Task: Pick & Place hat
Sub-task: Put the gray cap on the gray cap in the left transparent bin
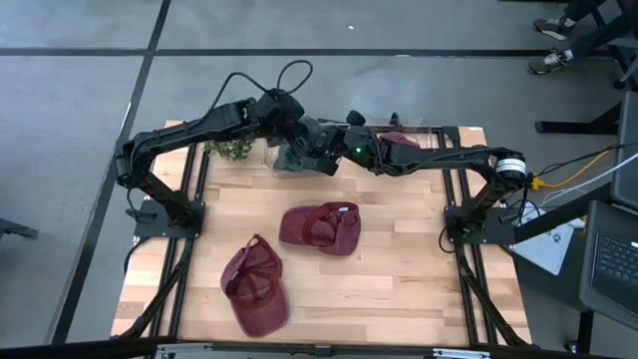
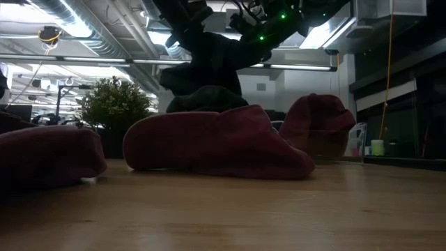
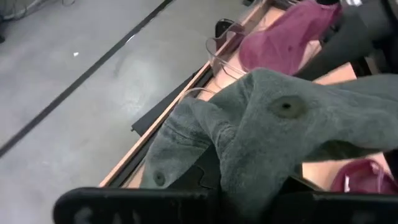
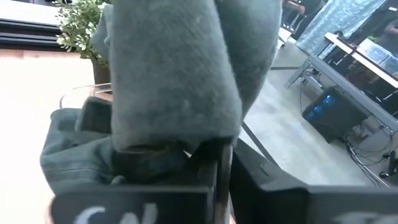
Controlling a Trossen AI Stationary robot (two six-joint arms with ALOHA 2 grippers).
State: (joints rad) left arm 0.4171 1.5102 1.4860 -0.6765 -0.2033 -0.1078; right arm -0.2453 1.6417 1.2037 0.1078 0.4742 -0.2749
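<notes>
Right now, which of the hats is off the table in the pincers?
The grey hat, held up at the table's far edge by the left pincer and right pincer. The maroon hats lie on the table.

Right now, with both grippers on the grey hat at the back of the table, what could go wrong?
1. Both the left gripper and right gripper are shut on the grey hat; if the arms pull apart, the fabric may stretch or slip from one.
2. The plant and a clear container sit close by; a swing could knock them.
3. The hanging hat could drag across the maroon cap below.
</notes>
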